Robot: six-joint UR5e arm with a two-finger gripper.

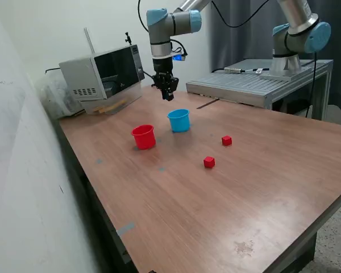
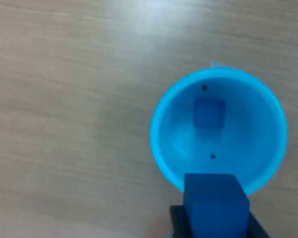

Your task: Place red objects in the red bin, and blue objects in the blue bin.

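The pincer (image 1: 169, 94) hung above the counter (image 1: 261, 187), pinching a dark blue cube (image 2: 216, 204) between its fingers. Just below it and slightly off to one side stood the light blue cup (image 1: 179, 120), and the wrist view showed a second dark blue cube (image 2: 209, 114) lying on that cup's floor. The red cup (image 1: 144, 137) stood beside the blue one, farther from the pincer. Two red cubes (image 1: 227, 140) (image 1: 209, 162) lay farther off still, well apart from both cups.
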